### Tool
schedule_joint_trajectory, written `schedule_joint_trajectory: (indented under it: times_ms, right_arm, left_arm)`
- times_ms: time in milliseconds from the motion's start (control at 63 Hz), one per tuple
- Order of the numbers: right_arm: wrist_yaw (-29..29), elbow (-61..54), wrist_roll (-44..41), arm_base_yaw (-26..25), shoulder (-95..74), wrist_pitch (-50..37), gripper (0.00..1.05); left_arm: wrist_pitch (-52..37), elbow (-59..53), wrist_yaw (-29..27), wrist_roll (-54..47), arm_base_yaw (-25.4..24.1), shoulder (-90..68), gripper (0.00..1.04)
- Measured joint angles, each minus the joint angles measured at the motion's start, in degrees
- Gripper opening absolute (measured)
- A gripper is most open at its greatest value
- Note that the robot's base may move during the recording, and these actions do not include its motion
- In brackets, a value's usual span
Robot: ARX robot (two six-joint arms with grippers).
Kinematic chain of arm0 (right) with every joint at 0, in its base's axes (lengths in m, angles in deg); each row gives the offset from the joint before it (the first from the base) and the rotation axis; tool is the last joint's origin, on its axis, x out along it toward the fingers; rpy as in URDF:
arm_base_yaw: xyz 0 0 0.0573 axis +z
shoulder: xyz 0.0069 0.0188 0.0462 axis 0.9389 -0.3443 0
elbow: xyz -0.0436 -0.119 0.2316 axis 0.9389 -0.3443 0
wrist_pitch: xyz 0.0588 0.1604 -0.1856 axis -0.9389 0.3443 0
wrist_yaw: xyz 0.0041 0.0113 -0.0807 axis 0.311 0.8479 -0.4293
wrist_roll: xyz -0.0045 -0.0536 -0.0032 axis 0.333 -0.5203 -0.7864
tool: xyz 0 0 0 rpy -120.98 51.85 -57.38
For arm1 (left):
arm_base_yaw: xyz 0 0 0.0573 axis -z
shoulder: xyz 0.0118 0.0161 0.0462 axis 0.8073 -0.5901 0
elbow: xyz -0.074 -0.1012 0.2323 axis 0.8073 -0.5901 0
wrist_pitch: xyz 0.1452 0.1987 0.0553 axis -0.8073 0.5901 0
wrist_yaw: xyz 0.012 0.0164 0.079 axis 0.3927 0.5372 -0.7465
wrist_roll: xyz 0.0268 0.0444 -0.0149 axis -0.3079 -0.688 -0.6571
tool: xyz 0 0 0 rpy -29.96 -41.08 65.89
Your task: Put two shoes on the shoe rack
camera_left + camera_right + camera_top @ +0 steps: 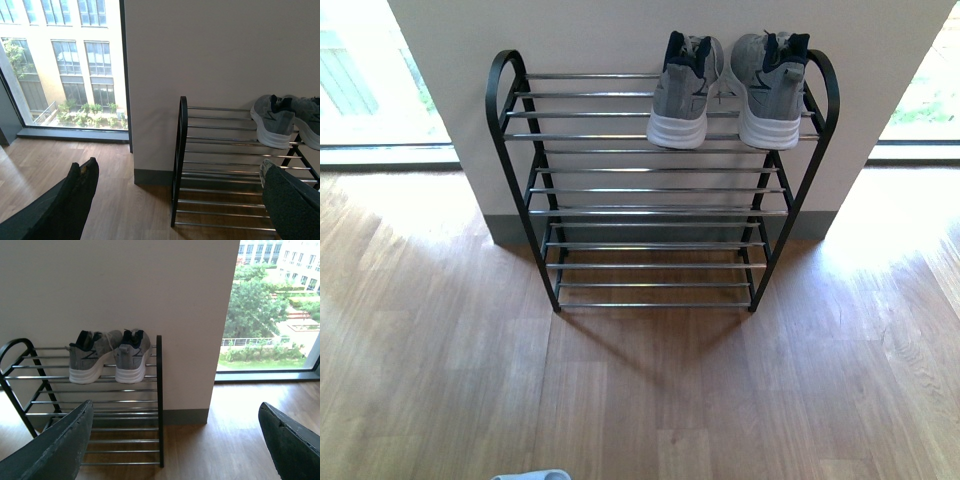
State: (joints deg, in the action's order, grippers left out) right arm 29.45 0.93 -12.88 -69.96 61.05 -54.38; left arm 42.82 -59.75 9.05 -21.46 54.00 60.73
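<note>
Two grey sneakers (686,100) sit side by side, heels toward the robot, on the shoe rack (650,190)'s top tier, toward 1 o'clock in the front view. Only that view catches a pale blue slide (532,475) at 6 o'clock, mostly cut off by the frame edge. Neither arm shows there. The wrist views show the left fingers (75,200) and right fingers (60,450) spread wide, holding nothing.
</note>
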Motion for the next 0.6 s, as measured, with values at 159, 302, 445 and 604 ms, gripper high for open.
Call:
schedule_joint_trajectory:
  times_ms: [159,302,445,604]
  right_arm:
    - [0.00,0.00,0.00,0.00,0.00,0.00,0.96]
    - [0.00,0.00,0.00,0.00,0.00,0.00,0.96]
    - [-0.02,0.00,0.00,0.00,0.00,0.00,0.96]
    - [0.00,0.00,0.00,0.00,0.02,0.00,0.96]
  left_arm:
    - [0.00,0.00,0.00,0.00,0.00,0.00,0.95]
    - [0.00,0.00,-0.02,0.00,0.00,0.00,0.95]
    - [0.00,0.00,0.00,0.00,0.00,0.00,0.95]
    - [0.00,0.00,-0.02,0.00,0.00,0.00,0.95]
